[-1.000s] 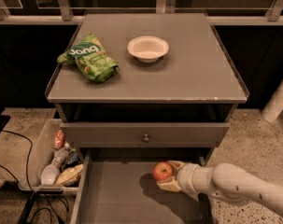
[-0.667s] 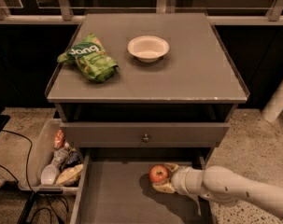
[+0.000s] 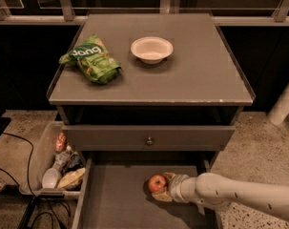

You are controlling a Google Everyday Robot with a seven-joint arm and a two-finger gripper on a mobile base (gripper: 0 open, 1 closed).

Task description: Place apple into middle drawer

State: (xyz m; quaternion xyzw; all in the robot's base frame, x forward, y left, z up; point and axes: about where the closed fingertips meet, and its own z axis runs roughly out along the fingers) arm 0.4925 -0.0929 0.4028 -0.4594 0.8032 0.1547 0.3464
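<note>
The apple (image 3: 157, 182), small and red, is low inside the open middle drawer (image 3: 115, 202), a wide grey box pulled out at the bottom of the cabinet. My gripper (image 3: 162, 187) reaches in from the right on a white arm. Its tan fingers (image 3: 170, 177) sit above and below the apple's right side and are closed on it. The apple is right of the drawer's centre, at or just above the floor; I cannot tell whether it touches.
A shut drawer front with a round knob (image 3: 149, 140) is just above the open drawer. On the cabinet top lie a green chip bag (image 3: 92, 59) and a white bowl (image 3: 151, 48). A clear bin (image 3: 44, 149) of snacks stands on the floor to the left.
My gripper has carried the apple a little to the left and lower into the drawer.
</note>
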